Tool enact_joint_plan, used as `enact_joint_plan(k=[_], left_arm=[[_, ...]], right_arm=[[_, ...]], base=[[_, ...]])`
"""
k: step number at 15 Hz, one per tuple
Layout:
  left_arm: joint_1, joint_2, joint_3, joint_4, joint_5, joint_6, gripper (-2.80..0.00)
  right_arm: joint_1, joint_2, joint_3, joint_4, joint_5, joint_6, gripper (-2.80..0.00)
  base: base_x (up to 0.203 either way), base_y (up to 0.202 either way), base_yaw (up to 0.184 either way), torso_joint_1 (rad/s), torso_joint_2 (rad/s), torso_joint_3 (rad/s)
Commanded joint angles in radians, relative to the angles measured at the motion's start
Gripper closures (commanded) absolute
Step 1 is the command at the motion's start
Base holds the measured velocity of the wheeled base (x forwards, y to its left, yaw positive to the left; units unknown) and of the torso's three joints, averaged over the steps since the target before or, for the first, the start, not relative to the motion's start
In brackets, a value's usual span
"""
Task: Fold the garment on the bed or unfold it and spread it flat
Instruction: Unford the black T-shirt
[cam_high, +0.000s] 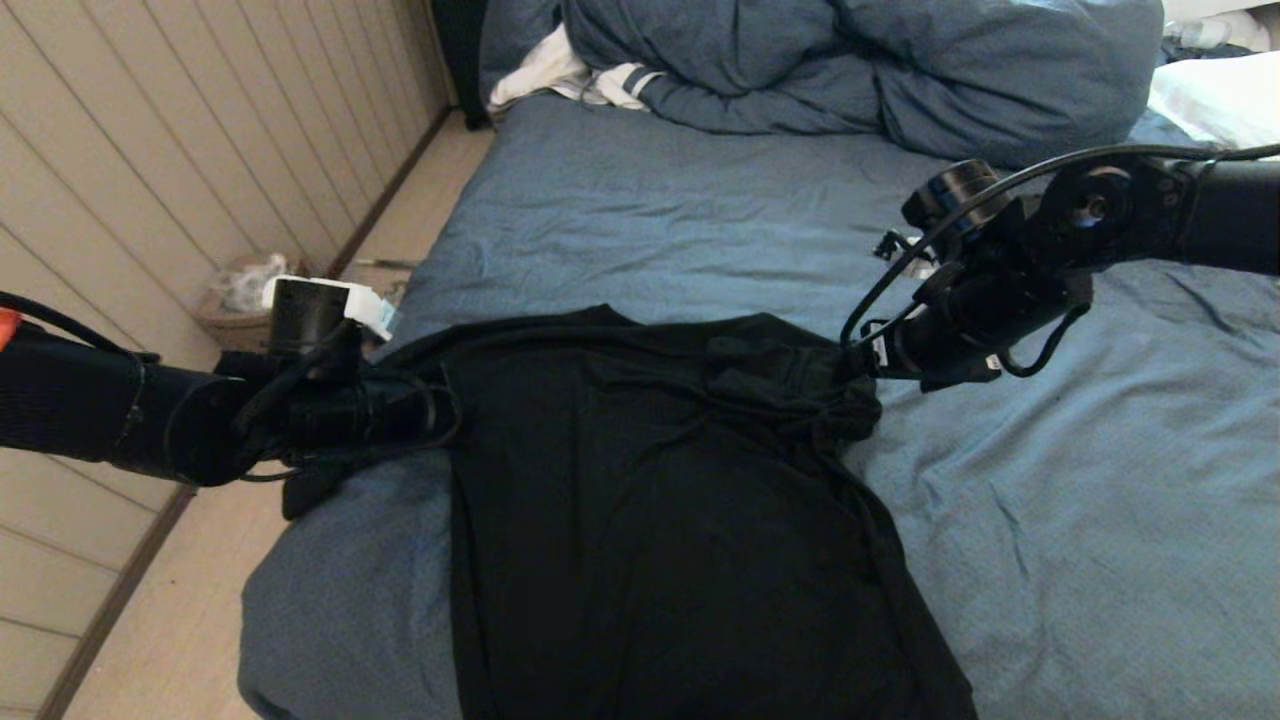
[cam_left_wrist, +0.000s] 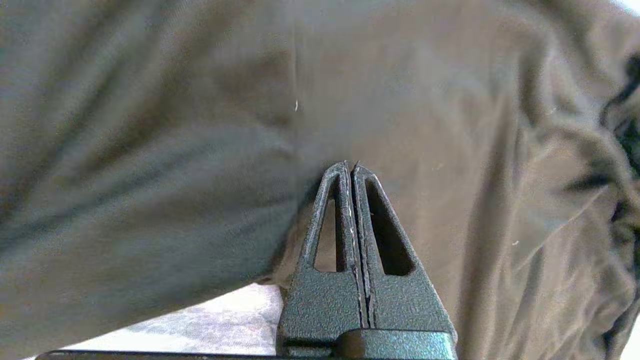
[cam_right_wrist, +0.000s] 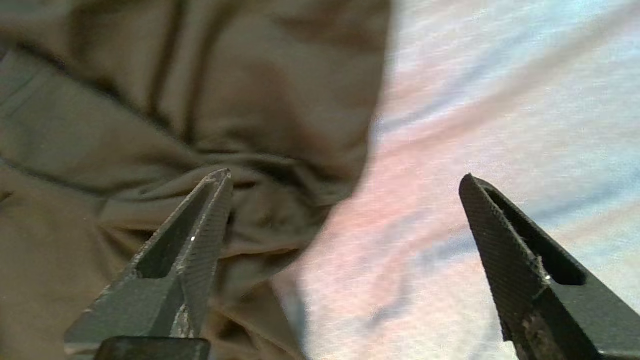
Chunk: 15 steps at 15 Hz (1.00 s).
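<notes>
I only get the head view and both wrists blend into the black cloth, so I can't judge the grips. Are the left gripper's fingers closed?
Observer: Yes. In the left wrist view the left gripper is shut, its tips pressed together against the black T-shirt. I cannot tell whether any cloth is pinched between them.
Operator: And the right one?
Observer: The right gripper is open, its fingers wide apart with nothing between them.
Operator: Where is it relative to the shirt?
Observer: One finger is over the shirt's bunched edge; the other is over the bare bed sheet.
</notes>
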Motion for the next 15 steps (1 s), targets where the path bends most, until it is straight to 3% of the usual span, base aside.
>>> enact_joint_plan(k=[1, 6, 7, 15], left_arm=[[-0.004, 0.024, 0.003, -0.002, -0.001, -0.002, 0.0], [-0.01, 0.024, 0.009, -0.002, 0.0, 0.001, 0.0], [-0.013, 0.026, 0.01, -0.002, 0.001, 0.0, 0.0], [-0.033, 0.033, 0.025, -0.016, 0.007, 0.003, 0.0]], right_arm=[[0.004, 0.017, -0.002, 0.005, 0.0, 0.001, -2.8], [0.031, 0.07, -0.046, 0.005, -0.002, -0.004, -2.8], [0.036, 0.077, -0.047, 0.005, -0.002, -0.005, 0.0], [0.049, 0.089, -0.057, -0.004, -0.009, -0.015, 0.0]], base=[[0.0, 0.0, 0.0, 0.0, 0.0, 0.0], [0.0, 0.0, 0.0, 0.0, 0.0, 0.0], [0.0, 0.0, 0.0, 0.0, 0.0, 0.0], [0.0, 0.0, 0.0, 0.0, 0.0, 0.0]])
